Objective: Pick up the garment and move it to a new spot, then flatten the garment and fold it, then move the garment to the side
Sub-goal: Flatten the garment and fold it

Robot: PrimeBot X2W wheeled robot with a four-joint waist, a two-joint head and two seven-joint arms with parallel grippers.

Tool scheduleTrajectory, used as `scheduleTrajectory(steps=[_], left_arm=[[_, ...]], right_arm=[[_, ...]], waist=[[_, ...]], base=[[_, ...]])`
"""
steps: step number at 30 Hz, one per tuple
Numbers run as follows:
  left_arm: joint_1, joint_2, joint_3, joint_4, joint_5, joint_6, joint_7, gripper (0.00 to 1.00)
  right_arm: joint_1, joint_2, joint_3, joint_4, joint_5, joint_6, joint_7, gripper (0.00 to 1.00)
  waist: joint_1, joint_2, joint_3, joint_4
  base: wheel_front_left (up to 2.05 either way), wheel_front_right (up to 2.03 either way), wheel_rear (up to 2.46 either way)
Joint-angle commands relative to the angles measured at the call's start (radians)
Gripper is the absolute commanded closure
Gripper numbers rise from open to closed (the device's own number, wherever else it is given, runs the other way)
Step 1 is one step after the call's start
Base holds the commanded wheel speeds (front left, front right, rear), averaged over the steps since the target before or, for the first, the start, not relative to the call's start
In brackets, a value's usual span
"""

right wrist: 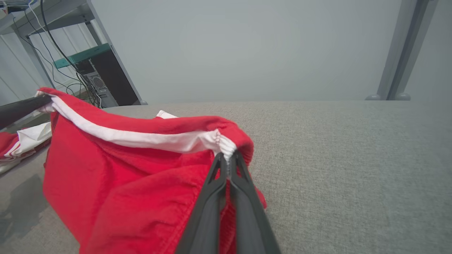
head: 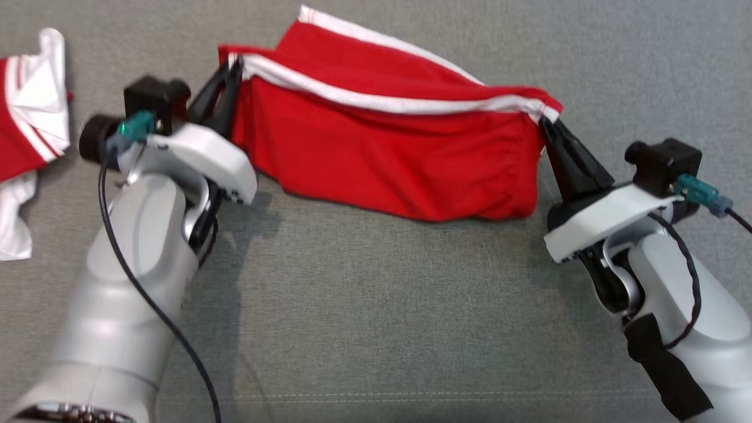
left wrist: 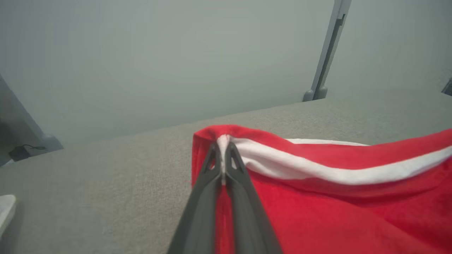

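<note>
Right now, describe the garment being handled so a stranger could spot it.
Look mid-way across the grey surface. The red garment with a white band is pinched at each end by the left gripper and right gripper; the other red-and-white garment lies loose, far left.

The head camera looks steeply down on the grey surface [head: 376,305]. Both wrist cameras sit low and close (facing its far edge); all three share the red garment [head: 399,158].
</note>
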Motion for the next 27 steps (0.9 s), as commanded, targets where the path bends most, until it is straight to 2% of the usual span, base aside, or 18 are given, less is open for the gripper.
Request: scheduleTrajectory(steps=[1, 5, 11, 18, 27], left_arm=[[-0.064, 0.036, 0.012, 0.005, 0.018, -0.001, -0.009, 1.00], [-0.187, 0.039, -0.009, 0.095, 0.044, 0.004, -0.009, 1.00], [-0.330, 0.056, -0.022, 0.208, 0.078, 0.043, -0.009, 1.00], [-0.412, 0.066, -0.033, 0.306, 0.096, 0.091, -0.008, 1.00], [-0.492, 0.086, -0.057, 0.386, 0.111, 0.107, -0.008, 1.00]], right_arm=[[-0.019, 0.013, 0.011, -0.027, 0.005, 0.001, -0.013, 1.00], [-0.076, 0.043, 0.020, -0.029, -0.006, 0.001, -0.013, 1.00], [-0.127, 0.092, -0.011, -0.035, -0.020, 0.001, -0.013, 1.00], [-0.132, 0.129, -0.087, -0.030, -0.056, 0.001, -0.013, 1.00], [-0.161, 0.163, -0.092, -0.034, -0.068, 0.001, -0.013, 1.00]], waist=[[0.0000, 0.0000, 0.066, -0.036], [0.0000, 0.0000, 0.124, -0.064], [0.0000, 0.0000, 0.181, -0.099], [0.0000, 0.0000, 0.200, -0.126], [0.0000, 0.0000, 0.231, -0.150]], base=[[0.00, 0.00, 0.00], [0.00, 0.00, 0.00], [0.00, 0.00, 0.00], [0.00, 0.00, 0.00], [0.00, 0.00, 0.00]])
